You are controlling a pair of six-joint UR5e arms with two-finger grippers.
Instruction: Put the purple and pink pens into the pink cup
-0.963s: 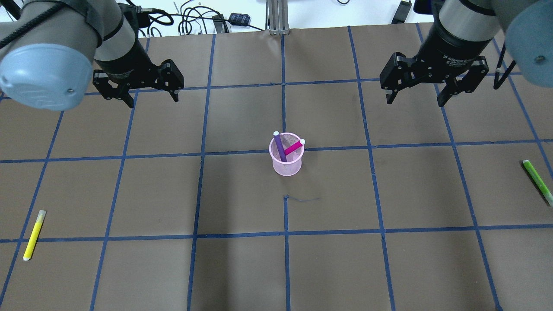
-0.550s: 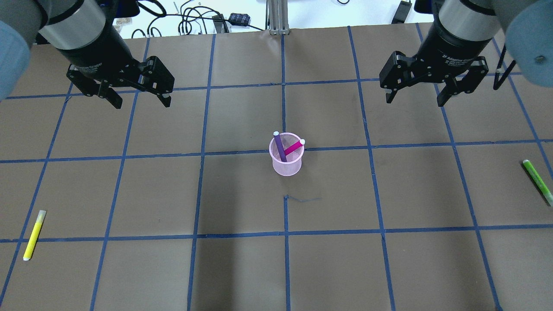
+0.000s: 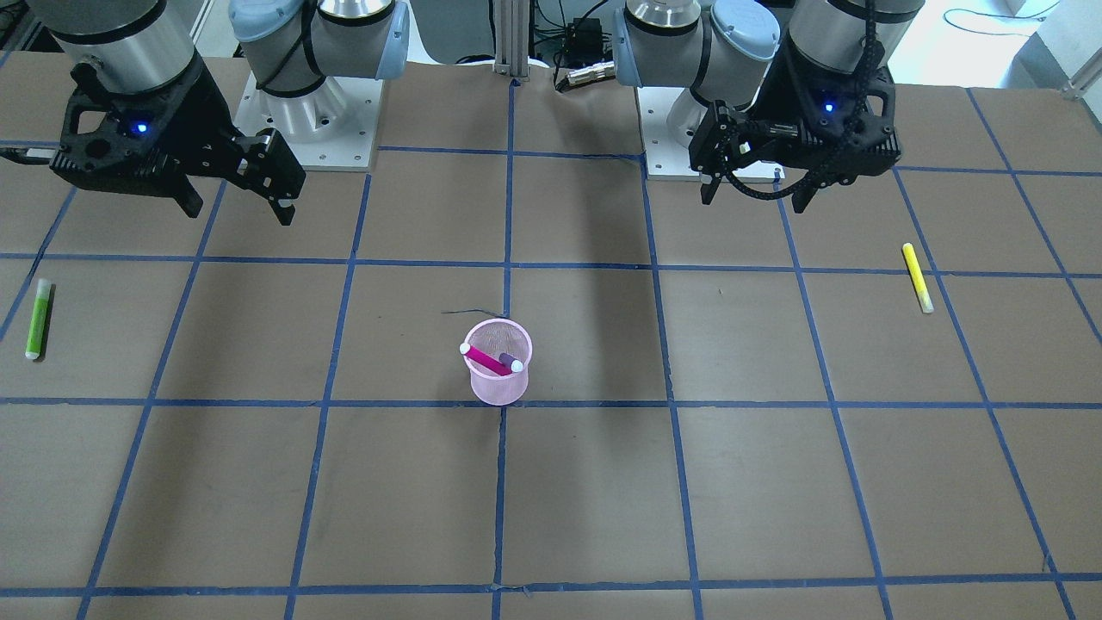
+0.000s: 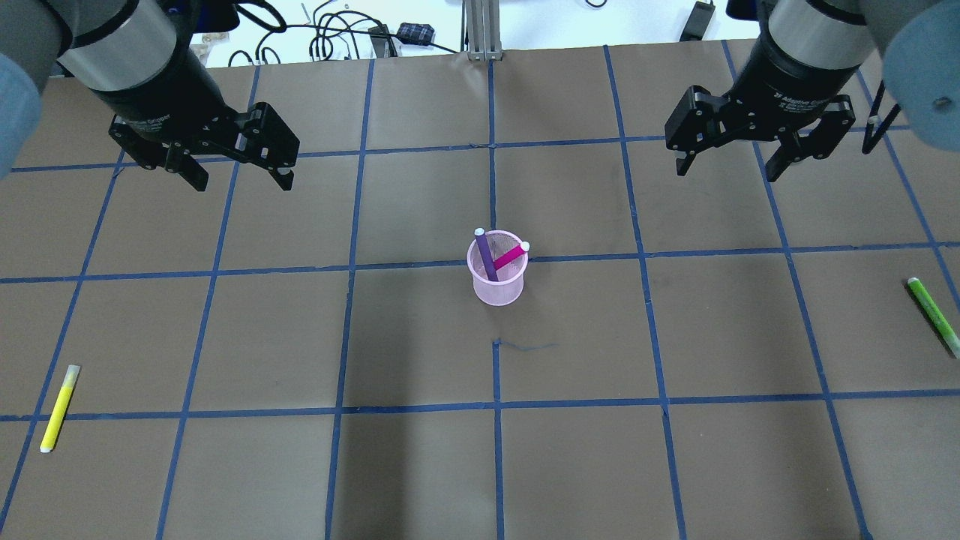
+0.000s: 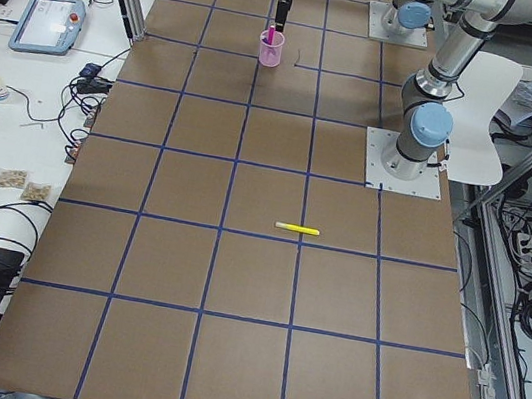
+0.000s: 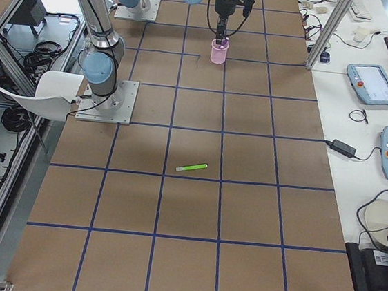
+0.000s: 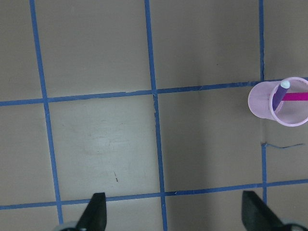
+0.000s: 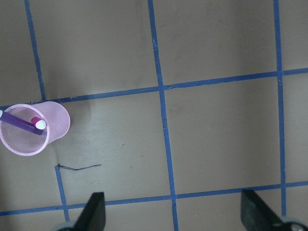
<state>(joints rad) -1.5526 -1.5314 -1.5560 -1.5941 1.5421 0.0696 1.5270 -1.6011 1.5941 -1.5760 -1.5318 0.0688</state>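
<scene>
The pink mesh cup (image 4: 497, 289) stands upright at the table's middle. The purple pen (image 4: 486, 255) and the pink pen (image 4: 510, 257) both stand in it, leaning crossed against the rim. In the front view the cup (image 3: 498, 387) holds both pens too. My left gripper (image 4: 242, 182) is open and empty, raised over the far left of the table, well away from the cup. My right gripper (image 4: 726, 172) is open and empty, raised at the far right. The left wrist view shows the cup (image 7: 262, 103) at its right edge, the right wrist view shows the cup (image 8: 53, 125) at its left edge.
A yellow highlighter (image 4: 59, 407) lies at the near left of the brown gridded table. A green highlighter (image 4: 932, 315) lies at the right edge. Cables and a metal post (image 4: 480, 30) sit beyond the far edge.
My left arm has swung to the left and its gripper moved a little left with it. My right gripper has shifted slightly to the right. The cup and pens have not moved.
</scene>
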